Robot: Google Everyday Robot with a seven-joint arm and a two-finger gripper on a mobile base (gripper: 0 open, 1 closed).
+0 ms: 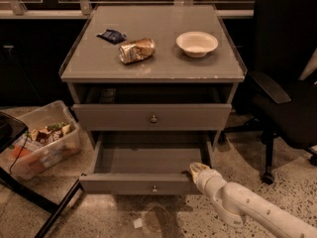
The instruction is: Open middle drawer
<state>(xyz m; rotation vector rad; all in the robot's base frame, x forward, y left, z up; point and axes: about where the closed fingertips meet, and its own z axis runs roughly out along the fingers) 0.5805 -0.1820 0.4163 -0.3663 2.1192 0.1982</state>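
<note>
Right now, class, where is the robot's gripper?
In the camera view, the gripper is low and right of centre, at the right front corner of the pulled-out middle drawer, right of its knob.

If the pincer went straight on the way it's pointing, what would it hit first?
Probably the inside floor of the open grey metal-knobbed drawer; the pincer sits at its front rim's right end, depth unclear.

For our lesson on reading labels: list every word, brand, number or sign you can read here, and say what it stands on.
No text can be read.
Blue packet: print too blurred.
Crushed can: markings too blurred.
Snack packs in the plastic bin: too small.
Gripper, at the right front corner of the pulled-out drawer: no markings show.
</note>
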